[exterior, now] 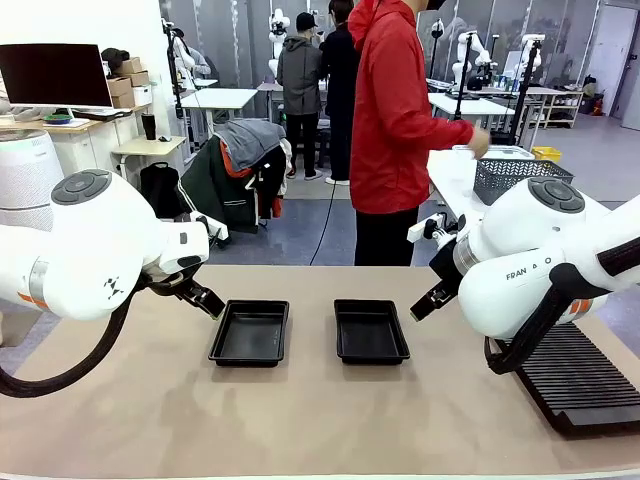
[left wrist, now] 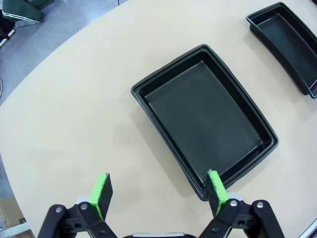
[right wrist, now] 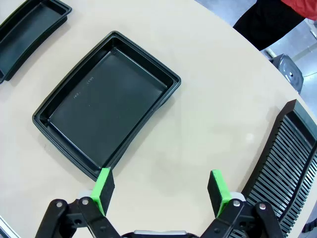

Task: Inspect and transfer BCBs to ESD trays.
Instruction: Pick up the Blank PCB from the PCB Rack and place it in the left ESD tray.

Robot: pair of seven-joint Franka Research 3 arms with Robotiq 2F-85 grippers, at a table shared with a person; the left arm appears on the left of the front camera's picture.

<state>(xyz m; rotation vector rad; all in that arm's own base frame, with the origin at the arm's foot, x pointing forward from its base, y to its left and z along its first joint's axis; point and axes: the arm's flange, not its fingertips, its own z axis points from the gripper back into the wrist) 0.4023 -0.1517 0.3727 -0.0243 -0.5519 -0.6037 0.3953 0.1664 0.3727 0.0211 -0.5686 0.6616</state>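
Observation:
Two black ESD trays lie side by side on the tan table, the left tray (exterior: 250,333) and the right tray (exterior: 371,331), both with bare floors. My left gripper (exterior: 205,298) hovers just left of the left tray. In the left wrist view it (left wrist: 158,191) stands open above that tray's (left wrist: 205,116) near corner, holding nothing. My right gripper (exterior: 428,300) hangs to the right of the right tray. In the right wrist view it (right wrist: 161,188) is open over bare table beside that tray (right wrist: 106,104). The BCBs are out of view.
A long black ribbed rack (exterior: 575,375) lies at the table's right edge, close under my right arm, also seen as the rack (right wrist: 287,158). A person in a red jacket (exterior: 395,110) stands at the far side, turned toward a grey mesh basket (exterior: 515,175).

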